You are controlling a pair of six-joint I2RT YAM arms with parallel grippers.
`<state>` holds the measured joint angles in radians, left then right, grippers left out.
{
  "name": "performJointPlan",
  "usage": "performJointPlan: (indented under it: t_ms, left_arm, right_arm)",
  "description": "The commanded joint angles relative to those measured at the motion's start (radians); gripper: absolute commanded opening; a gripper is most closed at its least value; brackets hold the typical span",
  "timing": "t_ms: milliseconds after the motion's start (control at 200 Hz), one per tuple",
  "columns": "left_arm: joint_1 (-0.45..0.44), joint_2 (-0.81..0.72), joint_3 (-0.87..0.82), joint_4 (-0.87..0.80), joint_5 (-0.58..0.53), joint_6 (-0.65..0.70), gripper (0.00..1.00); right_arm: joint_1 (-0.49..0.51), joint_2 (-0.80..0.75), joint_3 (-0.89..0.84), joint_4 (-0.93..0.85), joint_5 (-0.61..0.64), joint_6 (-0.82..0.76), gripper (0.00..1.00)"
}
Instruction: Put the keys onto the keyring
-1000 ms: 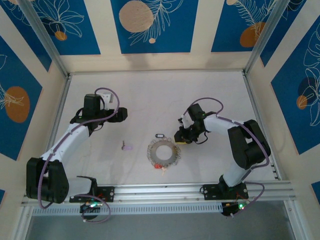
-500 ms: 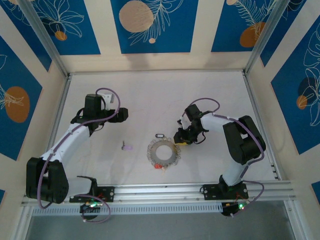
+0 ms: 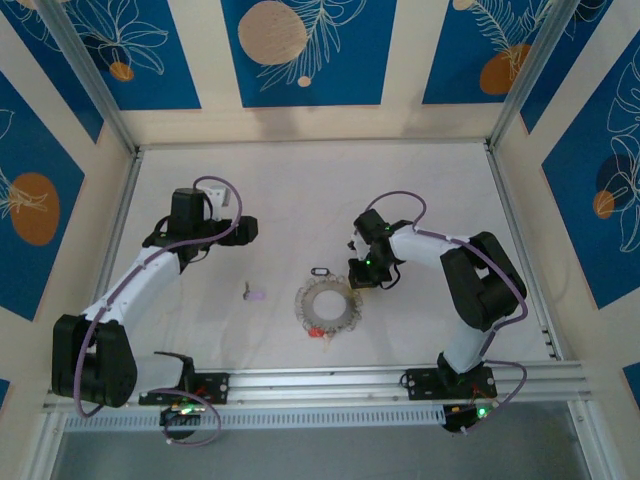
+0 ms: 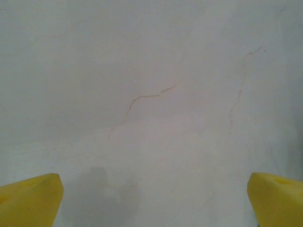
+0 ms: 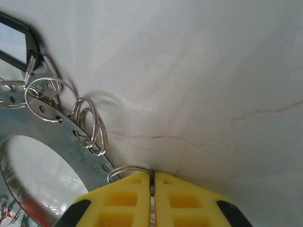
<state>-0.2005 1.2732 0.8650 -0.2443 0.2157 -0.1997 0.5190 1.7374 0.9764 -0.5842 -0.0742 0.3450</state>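
The task is judged well under way. The lilac-headed key (image 3: 252,293) is seen lying loose on the desk (image 3: 300,190), left of the keyring (image 3: 326,305) and apart from it, so it is not yet mounted. The pale oblong key (image 3: 320,271) is laid against the keyring's far edge. In the right wrist view it is seen touching a small wire loop there, but whether it is threaded cannot be told. A red tag (image 3: 325,335) is hung at the keyring's near edge. At least the lilac key is judged left to do.

The left arm (image 3: 140,272) is stretched over the far-left desk, well apart from the things. Its jaws are spread wide, with yellow fingertips (image 4: 28,201) at the frame corners and nothing held. The right arm (image 3: 430,243) is folded inward, with the wrist tipped down at the keyring's right rim. Its jaws are pressed fully together on a split ring (image 5: 128,169) at the fringe of the grey plate.
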Motion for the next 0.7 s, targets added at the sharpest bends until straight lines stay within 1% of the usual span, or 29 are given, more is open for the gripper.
performJointPlan:
  t_ms: [0, 70, 205, 355, 465, 580, 695]
  left_arm:
    - [-0.013, -0.009, 0.020, 0.001, -0.004, 0.023, 1.00]
    - [-0.014, -0.014, 0.021, 0.000, -0.006, 0.025, 1.00]
    - [-0.017, -0.020, 0.019, 0.001, -0.007, 0.025, 1.00]
    - [-0.020, -0.019, 0.019, 0.002, -0.009, 0.025, 1.00]
    - [-0.021, -0.020, 0.019, -0.002, -0.013, 0.026, 1.00]
    - [-0.024, -0.021, 0.019, -0.004, -0.019, 0.029, 1.00]
    - [-0.025, -0.017, 0.022, -0.003, -0.019, 0.028, 1.00]
  right_arm:
    - [0.013, 0.012, -0.007, 0.067, 0.010, -0.015, 0.06]
    - [0.003, -0.018, -0.024, 0.081, 0.018, -0.008, 0.04]
    - [-0.052, -0.071, -0.056, 0.113, 0.023, 0.008, 0.00]
    - [-0.119, -0.088, -0.057, 0.122, 0.072, 0.013, 0.00]
    - [-0.180, -0.086, -0.058, 0.128, 0.044, 0.024, 0.00]
    - [-0.187, -0.113, -0.059, 0.114, 0.024, 0.017, 0.13]
    - [-0.174, -0.157, -0.066, 0.081, -0.013, 0.031, 0.21]
